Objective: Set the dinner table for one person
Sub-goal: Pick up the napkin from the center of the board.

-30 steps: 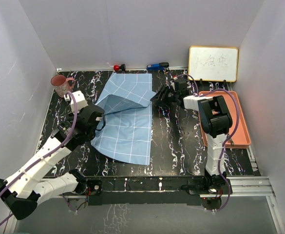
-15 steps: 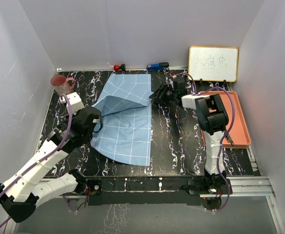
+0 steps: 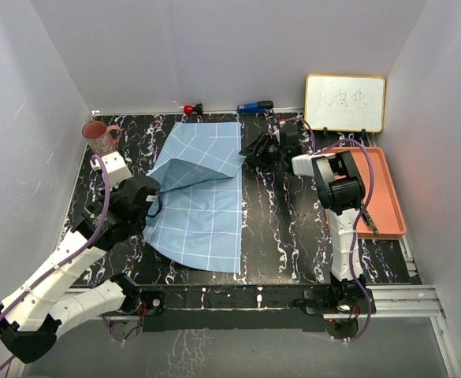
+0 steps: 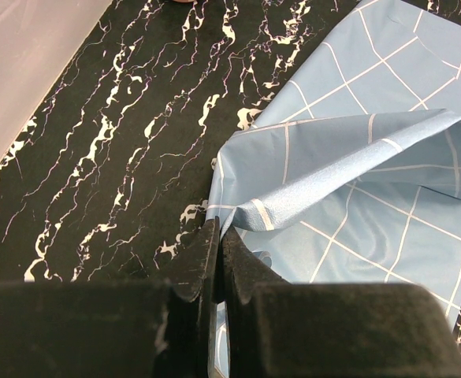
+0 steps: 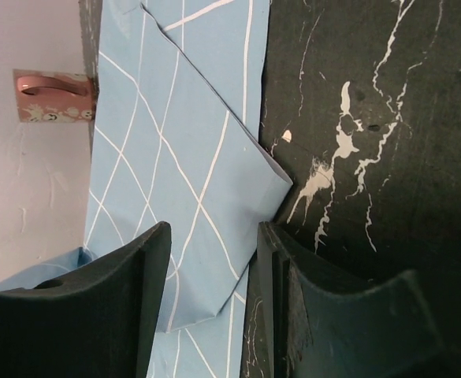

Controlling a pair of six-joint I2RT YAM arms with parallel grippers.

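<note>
The dinner table (image 3: 293,228) fills the middle of the top view, with its metal rail along the lower edge. At centre left, the left gripper (image 3: 154,203) is clamped on the left edge of the blue gridded cloth (image 3: 202,216), whose upper left part is folded over. An orange tray (image 3: 384,197) lies at right. Higher up, the right gripper (image 3: 254,151) has its jaws apart at the cloth's right edge, grasping nothing. A pink mug (image 3: 98,137) sits at upper left.

Bare tabletop (image 3: 285,228) runs between the blue cloth (image 3: 202,213) and orange tray (image 3: 388,197) — a pink mug (image 3: 98,138) crowds the far-left corner.
</note>
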